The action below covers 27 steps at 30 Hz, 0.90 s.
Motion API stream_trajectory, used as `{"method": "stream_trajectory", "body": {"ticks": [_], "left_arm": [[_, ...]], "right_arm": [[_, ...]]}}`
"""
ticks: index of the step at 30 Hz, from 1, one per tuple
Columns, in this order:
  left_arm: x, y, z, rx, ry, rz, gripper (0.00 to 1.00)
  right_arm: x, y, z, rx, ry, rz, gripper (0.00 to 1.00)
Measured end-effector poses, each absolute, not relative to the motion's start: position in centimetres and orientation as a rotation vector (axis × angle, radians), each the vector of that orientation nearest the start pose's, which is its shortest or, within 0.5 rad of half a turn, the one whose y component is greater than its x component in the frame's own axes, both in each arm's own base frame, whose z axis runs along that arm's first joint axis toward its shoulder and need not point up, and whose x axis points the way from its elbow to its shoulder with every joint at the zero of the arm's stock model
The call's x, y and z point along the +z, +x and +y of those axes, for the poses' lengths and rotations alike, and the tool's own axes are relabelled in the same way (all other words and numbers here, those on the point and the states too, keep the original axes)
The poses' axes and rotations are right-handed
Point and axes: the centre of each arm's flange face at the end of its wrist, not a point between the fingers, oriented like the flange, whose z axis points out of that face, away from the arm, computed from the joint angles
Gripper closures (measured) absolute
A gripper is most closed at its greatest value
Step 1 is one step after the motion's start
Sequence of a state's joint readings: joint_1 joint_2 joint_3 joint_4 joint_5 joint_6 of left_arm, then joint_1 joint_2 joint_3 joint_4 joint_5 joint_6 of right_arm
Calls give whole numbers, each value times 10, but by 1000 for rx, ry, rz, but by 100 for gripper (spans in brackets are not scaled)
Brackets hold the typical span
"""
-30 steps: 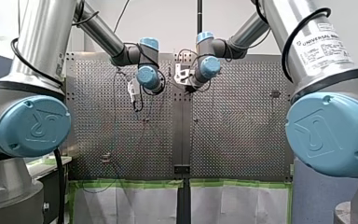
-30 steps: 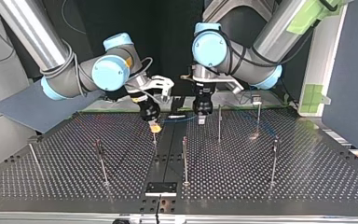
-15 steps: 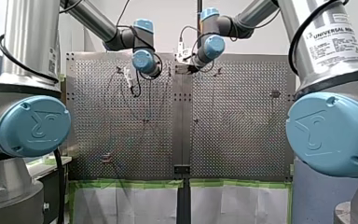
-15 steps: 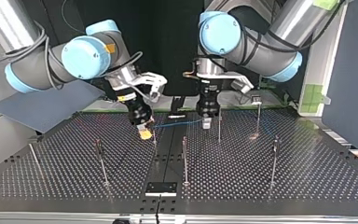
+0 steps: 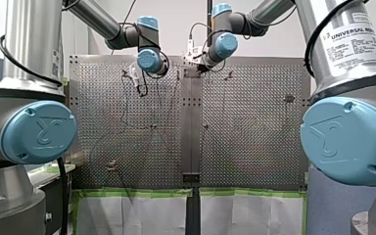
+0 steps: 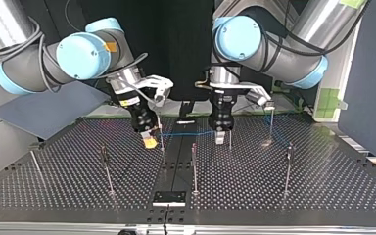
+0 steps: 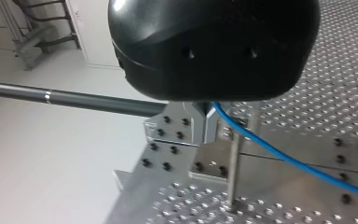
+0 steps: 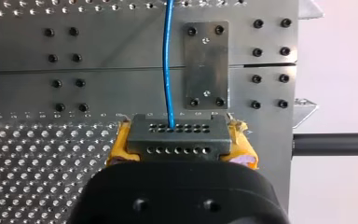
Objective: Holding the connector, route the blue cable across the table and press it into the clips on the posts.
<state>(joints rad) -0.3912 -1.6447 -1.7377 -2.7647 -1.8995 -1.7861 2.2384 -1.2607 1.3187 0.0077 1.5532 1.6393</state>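
Blue cable [image 6: 188, 132] lies level mid-frame in the top view: your right gripper [image 6: 150, 141] clamps its connector [image 8: 175, 135], your left gripper [image 6: 220, 137] pinches it beside a post [image 6: 230, 143].

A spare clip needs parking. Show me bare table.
In the top view, bare table lies along the near edge, either side of the black plate. Crowded: the far middle, where the blue cable spans my right gripper and my left gripper.
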Motion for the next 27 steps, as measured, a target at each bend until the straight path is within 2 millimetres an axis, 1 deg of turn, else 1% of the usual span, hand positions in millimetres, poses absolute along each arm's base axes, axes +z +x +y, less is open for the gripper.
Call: {"method": "stream_trajectory", "body": {"ticks": [9, 14, 18, 23, 27], "left_arm": [[381, 466, -297, -259, -115, 1485, 100], [380, 477, -298, -267, -103, 1489, 100], [382, 484, -297, -267, -103, 1488, 100], [383, 488, -296, -266, -104, 1488, 100], [380, 498, -293, -262, -106, 1496, 100]], "right_arm": [[428, 488, -410, 1686, 1760, -915, 100], [422, 488, -422, 1682, 1761, -925, 100], [428, 489, -430, 1701, 1748, -926, 100], [439, 489, -438, 1722, 1724, -923, 100], [440, 488, -443, 1725, 1717, -928, 100]]}}
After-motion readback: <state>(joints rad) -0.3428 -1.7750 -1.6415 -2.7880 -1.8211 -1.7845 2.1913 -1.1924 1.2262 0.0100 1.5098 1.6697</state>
